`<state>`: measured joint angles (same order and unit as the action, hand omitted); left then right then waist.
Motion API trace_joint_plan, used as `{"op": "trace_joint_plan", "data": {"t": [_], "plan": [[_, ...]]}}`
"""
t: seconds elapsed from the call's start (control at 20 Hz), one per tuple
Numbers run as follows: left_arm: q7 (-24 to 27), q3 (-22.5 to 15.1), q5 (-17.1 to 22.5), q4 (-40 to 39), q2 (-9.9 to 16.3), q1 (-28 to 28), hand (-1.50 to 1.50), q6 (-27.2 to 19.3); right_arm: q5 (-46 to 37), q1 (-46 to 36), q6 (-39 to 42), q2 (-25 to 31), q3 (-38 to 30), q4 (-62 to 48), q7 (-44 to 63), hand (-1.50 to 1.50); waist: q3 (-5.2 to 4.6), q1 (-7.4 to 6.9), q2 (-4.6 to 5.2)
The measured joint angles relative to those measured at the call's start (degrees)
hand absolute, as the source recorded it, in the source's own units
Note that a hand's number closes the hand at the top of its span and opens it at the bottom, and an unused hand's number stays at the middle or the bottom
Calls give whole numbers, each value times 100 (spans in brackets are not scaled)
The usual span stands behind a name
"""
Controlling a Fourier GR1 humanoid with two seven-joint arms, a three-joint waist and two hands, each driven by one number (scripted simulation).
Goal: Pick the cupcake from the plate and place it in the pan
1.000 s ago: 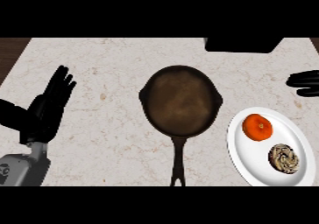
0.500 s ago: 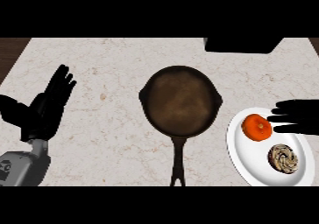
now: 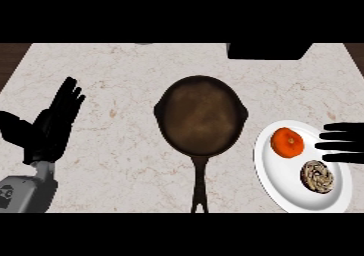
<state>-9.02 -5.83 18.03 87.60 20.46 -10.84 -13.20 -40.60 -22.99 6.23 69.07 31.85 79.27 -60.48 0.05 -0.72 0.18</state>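
Note:
A white plate (image 3: 281, 185) lies at the right of the counter. On it sit a brown swirled cupcake (image 3: 318, 176) near the lower right and an orange round item (image 3: 287, 142) above it. A dark cast-iron pan (image 3: 201, 117) lies in the middle, its handle (image 3: 199, 185) pointing toward me. My right hand (image 3: 349, 142) enters from the right edge with straight fingers over the plate's right rim, just above the cupcake and beside the orange item. My left hand (image 3: 50, 127) rests open at the left, fingers up.
A black box-like object (image 3: 268, 50) stands at the counter's back right. The counter's dark left edge (image 3: 6, 65) shows at the far left. Bare marble lies between my left hand and the pan.
My right hand has come down from the upper right to the plate's right rim, then drawn back toward the right edge. The left hand, pan, cupcake and orange item have not moved.

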Motion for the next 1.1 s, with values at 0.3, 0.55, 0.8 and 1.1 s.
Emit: {"op": "trace_joint_plan", "data": {"t": [0.3,0.55,0.8,1.1], "plan": [[-139,58,-139,187,-83,76,0,-76,-252,318,-293,-128,-304,186,-3,-150,-5,59,-22],[-126,124,-218,398,-129,292,0,-10,-349,703,-324,-224,-479,592,47,-150,-6,78,-29],[-212,233,-276,332,-215,223,0,84,-834,892,-229,-471,-612,821,235,-150,-6,77,-23],[-249,418,-348,240,-254,156,0,264,-1446,1057,-56,-1005,-765,923,460,-150,-6,74,-21]]}}
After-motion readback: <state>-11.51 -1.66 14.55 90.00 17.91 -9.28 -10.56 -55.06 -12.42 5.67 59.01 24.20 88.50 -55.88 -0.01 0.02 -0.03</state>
